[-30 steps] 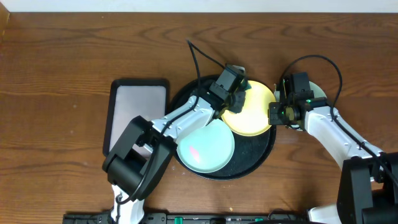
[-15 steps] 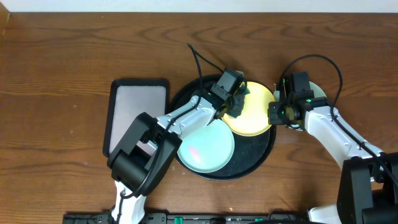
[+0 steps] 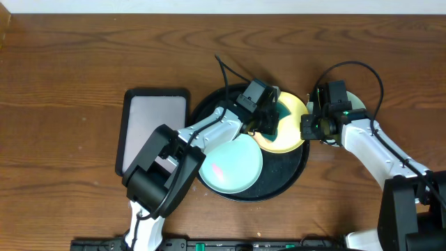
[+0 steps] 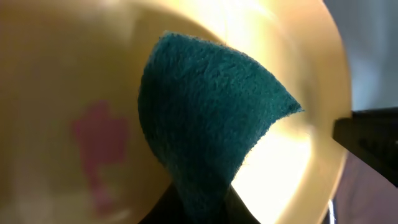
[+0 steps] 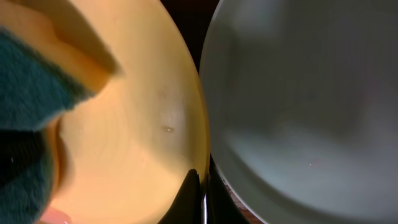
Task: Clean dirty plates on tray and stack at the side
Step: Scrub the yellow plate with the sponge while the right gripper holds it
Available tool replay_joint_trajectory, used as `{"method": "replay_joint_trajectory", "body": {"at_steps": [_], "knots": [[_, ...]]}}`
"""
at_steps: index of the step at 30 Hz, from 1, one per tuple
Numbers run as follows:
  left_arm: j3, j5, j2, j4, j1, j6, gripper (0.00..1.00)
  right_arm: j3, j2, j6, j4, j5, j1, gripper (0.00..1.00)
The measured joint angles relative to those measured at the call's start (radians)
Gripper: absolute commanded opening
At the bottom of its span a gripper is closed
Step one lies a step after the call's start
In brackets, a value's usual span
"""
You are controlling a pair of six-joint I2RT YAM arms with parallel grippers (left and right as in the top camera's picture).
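Slid a little rightward over the yellow plate (image 3: 293, 137) since a second ago, baring more of the green sponge (image 3: 280, 111). Pinching that sponge closed between the left fingers (image 3: 270, 120) and pressing it onto the plate's inner face beside a pink smear (image 4: 99, 146). Reaching from the frame's lower left diagonally up to centre. Nipping the yellow plate's right rim with the right fingers (image 3: 306, 127), nearly shut, forearm slanting in from the lower right. Resting over the upper right of the black tray (image 3: 301, 166), next to a mint plate (image 3: 230, 166) in its lower left. Second mint plate (image 3: 357, 103) on the surface (image 3: 70, 70), right of the tray.
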Motion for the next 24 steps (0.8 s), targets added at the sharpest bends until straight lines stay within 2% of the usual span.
{"method": "replay_joint_trajectory", "body": {"at_steps": [7, 13, 19, 24], "knots": [[0.019, 0.010, -0.100, 0.000, 0.000, 0.000, 0.07, 0.000, 0.000, 0.000, -0.002, 0.001, 0.000, 0.01], [0.055, -0.064, -0.214, 0.003, 0.000, 0.000, 0.08, 0.000, 0.000, 0.000, -0.002, 0.001, 0.000, 0.01], [0.058, -0.177, -0.179, -0.044, -0.002, 0.000, 0.07, 0.000, 0.000, 0.000, -0.002, 0.001, 0.000, 0.01], [0.058, -0.240, -0.109, 0.002, -0.002, 0.011, 0.08, 0.000, 0.000, 0.000, -0.002, 0.001, 0.000, 0.01]]}}
